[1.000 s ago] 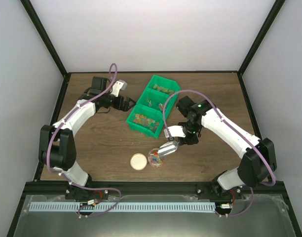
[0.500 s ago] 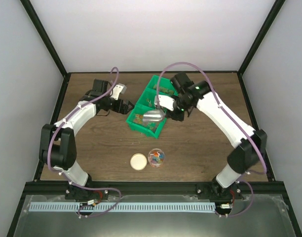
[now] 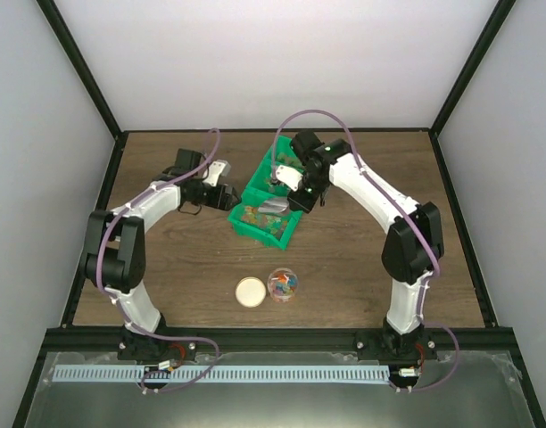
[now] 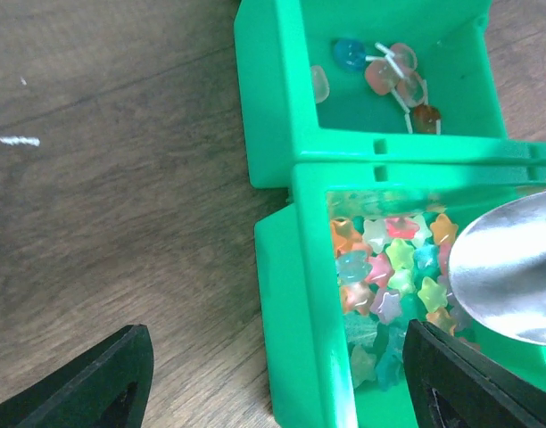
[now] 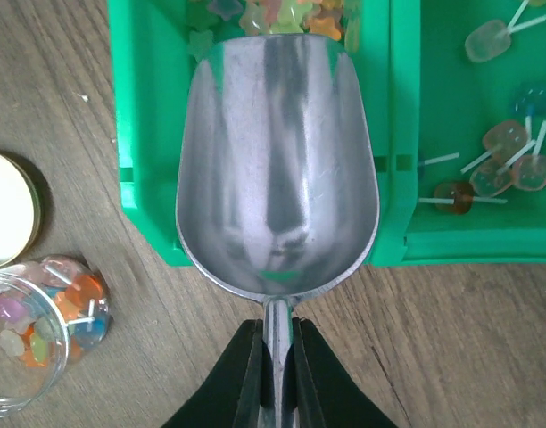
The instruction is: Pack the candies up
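Observation:
The candies (image 4: 389, 267), tiny star-shaped sweets in mixed colours, lie in the near compartment of the green bin (image 4: 309, 294); they also show in the top view (image 3: 255, 217) and the right wrist view (image 5: 273, 13). My right gripper (image 5: 277, 348) is shut on the handle of the metal scoop (image 5: 277, 160). The scoop is empty and hangs over that compartment (image 3: 275, 206). My left gripper (image 4: 277, 383) is open, its fingers straddling the bin's left wall (image 3: 230, 198). A clear jar (image 3: 282, 284) holding some candies stands at the front, also in the right wrist view (image 5: 32, 334).
A tan round lid (image 3: 251, 292) lies left of the jar and shows in the right wrist view (image 5: 10, 209). The bin's middle compartment holds several lollipops (image 4: 389, 71). The bin (image 3: 277, 183) has a third compartment at the far end.
My right arm has carried the scoop from over the jar back to the bin's near compartment. My left gripper has moved down to the bin's wall.

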{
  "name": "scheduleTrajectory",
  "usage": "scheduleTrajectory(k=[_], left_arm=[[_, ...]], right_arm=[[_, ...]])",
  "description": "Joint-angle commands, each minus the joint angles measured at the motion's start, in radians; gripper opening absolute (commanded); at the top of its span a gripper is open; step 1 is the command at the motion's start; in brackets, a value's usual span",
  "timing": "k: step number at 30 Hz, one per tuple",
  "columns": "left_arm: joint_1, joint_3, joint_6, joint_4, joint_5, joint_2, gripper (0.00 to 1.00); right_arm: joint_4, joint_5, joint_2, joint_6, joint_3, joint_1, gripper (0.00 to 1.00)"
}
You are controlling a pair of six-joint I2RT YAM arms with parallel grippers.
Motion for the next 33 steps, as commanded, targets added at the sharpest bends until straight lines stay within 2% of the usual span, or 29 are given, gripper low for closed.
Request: scheduleTrajectory(k=[1, 9, 13, 22, 33], left_arm=[[-0.011, 0.012, -0.019, 0.010, 0.010, 0.042, 0.78], [-0.038, 0.019, -0.023, 0.008, 0.016, 0.092, 0.75], [-0.046, 0.034, -0.022, 0.001, 0.019, 0.111, 0.70], [-0.069, 0.048, -0.024, -0.004, 0.028, 0.132, 0.57], [-0.080, 0.019, -0.029, -0.003, 0.048, 0.138, 0.33]], right_arm=[[0.003, 0.036, 0.040, 0.034, -0.010, 0.001, 0.01], [0.001, 0.068, 0.088, 0.039, -0.048, 0.001, 0.01], [-0.007, 0.103, 0.120, 0.037, -0.060, 0.003, 0.01], [-0.096, 0.160, 0.212, 0.035, 0.042, 0.025, 0.01], [-0.086, 0.172, 0.269, 0.077, 0.039, 0.052, 0.01]])
